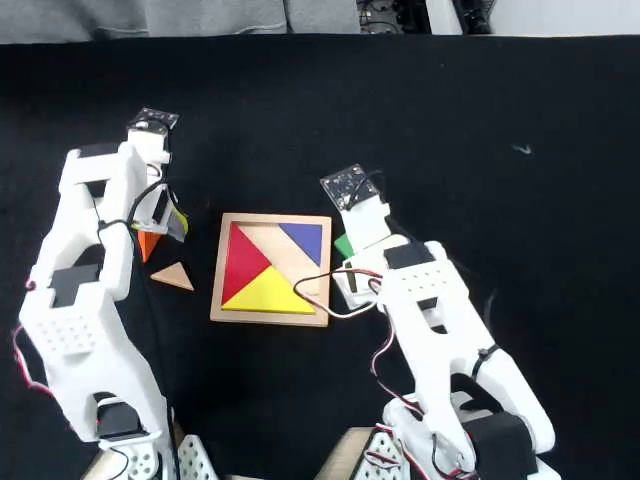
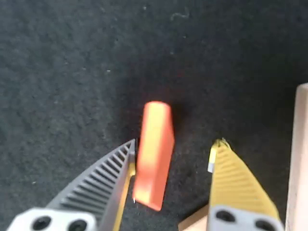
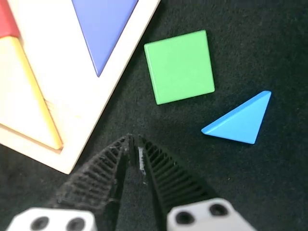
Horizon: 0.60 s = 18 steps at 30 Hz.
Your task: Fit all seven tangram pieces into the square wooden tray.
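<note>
1. Black cloth covers the desk. The wooden tray sits mid-desk, with the red triangle, yellow triangle and blue triangle already in it.
2. Left end effector is spread wide. The orange piece stands on edge between its fingers, right against the grey finger.
3. Right end effector is pinched closed on nothing, just off the tray's edge. The green square and light-blue triangle lie nearby.

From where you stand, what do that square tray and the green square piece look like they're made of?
The square tray looks like pale unpainted wood: light tan, matte, with a raised rim. The green square has a flat, even colour coat with a slight sheen. It could be painted wood or plastic; I can't tell which.
</note>
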Each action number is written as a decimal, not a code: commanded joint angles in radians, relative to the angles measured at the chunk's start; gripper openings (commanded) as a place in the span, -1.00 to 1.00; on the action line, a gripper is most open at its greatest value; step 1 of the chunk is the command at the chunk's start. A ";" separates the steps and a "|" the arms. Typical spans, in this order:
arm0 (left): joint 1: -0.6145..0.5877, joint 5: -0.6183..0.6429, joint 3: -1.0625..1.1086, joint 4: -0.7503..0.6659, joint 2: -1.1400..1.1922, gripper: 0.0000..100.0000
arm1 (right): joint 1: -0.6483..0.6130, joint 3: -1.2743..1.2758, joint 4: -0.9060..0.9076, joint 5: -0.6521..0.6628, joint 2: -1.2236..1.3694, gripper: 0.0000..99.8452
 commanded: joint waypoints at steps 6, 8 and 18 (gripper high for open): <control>-0.047 -0.011 -0.308 0.187 0.118 -0.69 | -0.017 0.001 -0.014 0.002 -0.039 -0.98; -0.050 -0.011 -0.352 0.226 0.126 -0.75 | -0.017 0.001 -0.014 0.002 -0.039 -0.98; -0.042 -0.009 -0.409 0.284 0.135 -0.77 | -0.017 0.001 -0.015 0.002 -0.039 -0.98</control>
